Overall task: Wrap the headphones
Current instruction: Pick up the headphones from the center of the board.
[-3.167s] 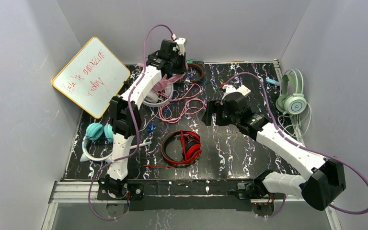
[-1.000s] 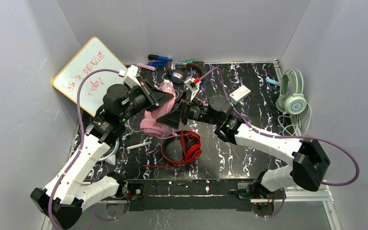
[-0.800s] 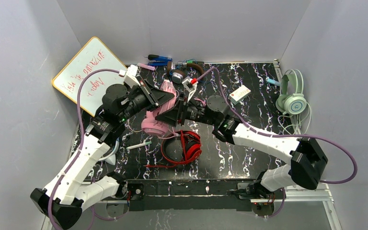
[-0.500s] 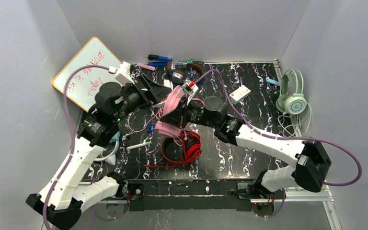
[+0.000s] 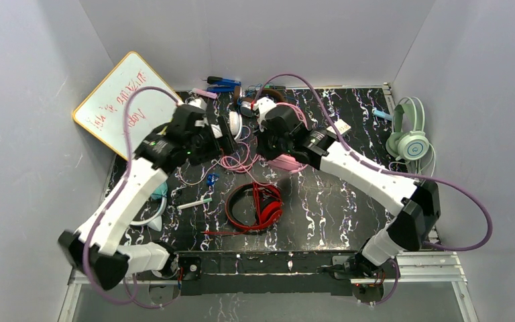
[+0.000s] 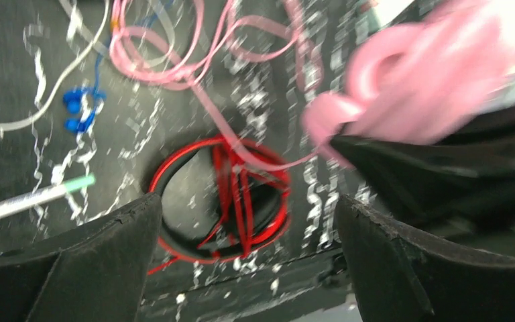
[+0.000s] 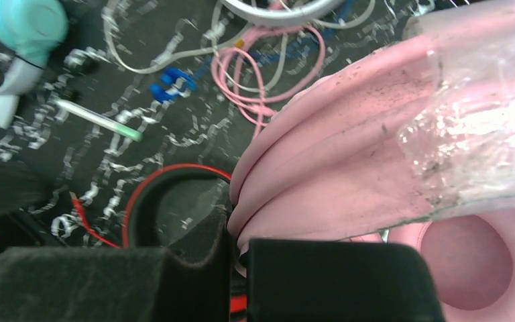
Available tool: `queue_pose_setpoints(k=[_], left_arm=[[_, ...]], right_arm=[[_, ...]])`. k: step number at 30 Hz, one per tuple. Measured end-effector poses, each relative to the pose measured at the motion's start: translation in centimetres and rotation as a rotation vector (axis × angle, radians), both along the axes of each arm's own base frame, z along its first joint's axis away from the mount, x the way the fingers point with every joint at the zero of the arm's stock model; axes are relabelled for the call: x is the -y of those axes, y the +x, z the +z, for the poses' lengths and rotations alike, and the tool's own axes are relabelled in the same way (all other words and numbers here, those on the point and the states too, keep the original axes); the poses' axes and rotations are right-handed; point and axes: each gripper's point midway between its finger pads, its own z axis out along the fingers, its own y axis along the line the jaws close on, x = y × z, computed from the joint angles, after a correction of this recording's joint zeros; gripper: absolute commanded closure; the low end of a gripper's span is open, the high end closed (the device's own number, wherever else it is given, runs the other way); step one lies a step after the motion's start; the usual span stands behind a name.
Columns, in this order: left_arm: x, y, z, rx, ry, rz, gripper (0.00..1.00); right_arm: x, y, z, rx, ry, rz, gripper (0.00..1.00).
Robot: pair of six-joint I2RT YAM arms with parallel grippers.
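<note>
Right tool (image 7: pixel 238 251) clamped shut on headband of pink headphones (image 7: pixel 335 154), held above surface (image 5: pixel 328 208), mid-back. Pink cord (image 5: pixel 240 161) trails onto surface. Left tool (image 6: pixel 246 208) wide open, empty, over pink cord, just beside pink pair. Mint headphones (image 5: pixel 408 137) at right edge.

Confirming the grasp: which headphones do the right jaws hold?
The pink headphones, pinched between them; the red headphones and mint headphones sit free of both arms.
</note>
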Motion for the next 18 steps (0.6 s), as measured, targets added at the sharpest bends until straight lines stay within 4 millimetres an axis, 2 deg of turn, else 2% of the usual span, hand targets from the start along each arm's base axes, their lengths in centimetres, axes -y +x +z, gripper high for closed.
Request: queue_pose_setpoints(k=[3, 4, 6, 8, 10, 12, 13, 14, 18], left_arm=[[0.3, 0.0, -6.0, -0.178, 0.094, -0.01, 0.02], [-0.1, -0.4, -7.5, -0.213, 0.117, -0.006, 0.02], [-0.9, -1.3, -9.0, -0.233, 0.137, 0.007, 0.01], [-1.9, -2.2, -9.0, -0.204, 0.13, 0.033, 0.02], [-2.8, -2.5, -7.6, -0.143, 0.105, 0.069, 0.02], [-3.3, -2.4, -6.3, -0.085, 0.086, 0.095, 0.02], [-3.6, -2.2, -5.9, -0.065, 0.086, 0.111, 0.01], [-3.8, -2.1, -5.8, -0.06, 0.09, 0.119, 0.01], [-3.7, -1.4, -7.5, -0.107, 0.137, 0.119, 0.02]], right_arm=[[1.5, 0.7, -1.7, -0.039, -0.112, -0.023, 0.99], [1.9, 0.9, -2.4, -0.059, -0.146, -0.028, 0.99], [2.4, 1.1, -3.7, -0.096, -0.199, -0.018, 0.99], [2.9, 0.9, -5.5, -0.146, -0.25, 0.013, 0.97], [3.0, 0.2, -7.0, -0.193, -0.287, 0.047, 0.91], [2.9, -0.5, -8.1, -0.23, -0.31, 0.078, 0.69], [2.8, -0.8, -8.4, -0.241, -0.316, 0.09, 0.63], [2.8, -0.9, -8.6, -0.245, -0.319, 0.093, 0.53], [3.0, -1.0, -8.6, -0.241, -0.329, 0.096, 0.34]])
